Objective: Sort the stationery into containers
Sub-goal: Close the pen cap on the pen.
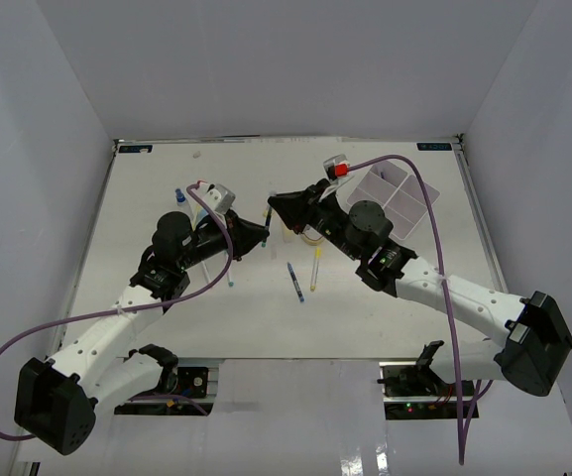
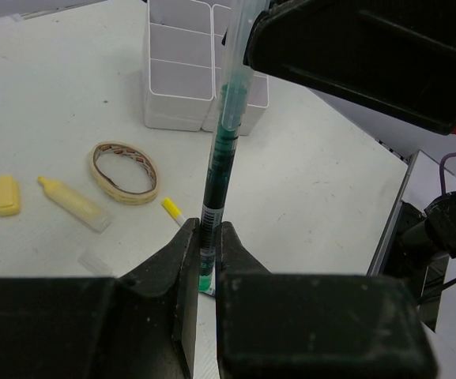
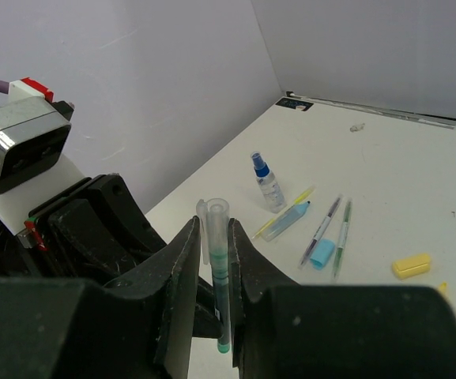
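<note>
A green pen (image 2: pixel 218 162) with a clear cap is held between both grippers above the table. My left gripper (image 2: pixel 204 237) is shut on its lower barrel. My right gripper (image 3: pixel 214 237) is shut on its clear cap end (image 3: pixel 216 225). In the top view the two grippers meet at the pen (image 1: pixel 268 218). The white four-compartment tray (image 1: pixel 411 206) stands at the back right and shows in the left wrist view (image 2: pixel 179 87). A tan roll of masking tape (image 2: pixel 123 171), a yellow block (image 2: pixel 6 195) and a yellow marker (image 2: pixel 73 204) lie on the table.
A blue-capped bottle (image 3: pixel 269 183), a blue marker (image 3: pixel 291 219), two thin pens (image 3: pixel 322 225), a blue block (image 3: pixel 321 253) and a yellow block (image 3: pixel 411 265) lie on the left part of the table. A blue pen (image 1: pixel 295 282) and a yellow pen (image 1: pixel 315 268) lie in front of the grippers.
</note>
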Tool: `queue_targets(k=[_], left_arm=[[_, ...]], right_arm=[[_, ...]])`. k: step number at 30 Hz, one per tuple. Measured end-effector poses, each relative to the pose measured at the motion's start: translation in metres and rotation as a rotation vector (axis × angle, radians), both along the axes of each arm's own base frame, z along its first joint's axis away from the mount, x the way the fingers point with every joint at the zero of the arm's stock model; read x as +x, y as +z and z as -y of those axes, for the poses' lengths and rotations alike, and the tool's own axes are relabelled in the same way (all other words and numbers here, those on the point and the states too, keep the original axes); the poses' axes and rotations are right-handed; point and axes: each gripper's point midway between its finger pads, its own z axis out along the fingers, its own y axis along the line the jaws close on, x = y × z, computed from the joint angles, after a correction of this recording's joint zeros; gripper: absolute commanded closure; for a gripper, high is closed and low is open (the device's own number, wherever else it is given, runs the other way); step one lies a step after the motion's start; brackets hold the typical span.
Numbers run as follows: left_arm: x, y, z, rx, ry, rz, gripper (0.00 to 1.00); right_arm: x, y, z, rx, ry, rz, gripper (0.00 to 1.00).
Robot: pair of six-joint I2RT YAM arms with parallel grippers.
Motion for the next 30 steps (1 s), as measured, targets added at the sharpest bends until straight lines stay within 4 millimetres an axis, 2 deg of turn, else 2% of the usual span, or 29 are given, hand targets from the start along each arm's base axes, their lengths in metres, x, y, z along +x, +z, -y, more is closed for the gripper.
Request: queue_targets(k=[18, 24, 30], left_arm=[[0.0, 0.008, 0.0, 0.003, -0.001, 0.003, 1.0], [-0.009, 0.001, 0.002, 0.016, -0.046, 0.002, 1.0], [-0.018, -0.015, -0.003, 0.038, -0.058, 0.003, 1.0]], right_arm=[[0.004, 0.002, -0.001, 0.007, -0.013, -0.01, 0.88], [-0.001, -0.002, 0.003, -0.027, -0.011, -0.027, 0.88], [-0.01, -0.016, 0.0, -0.086, 0.013, -0.054, 0.85]])
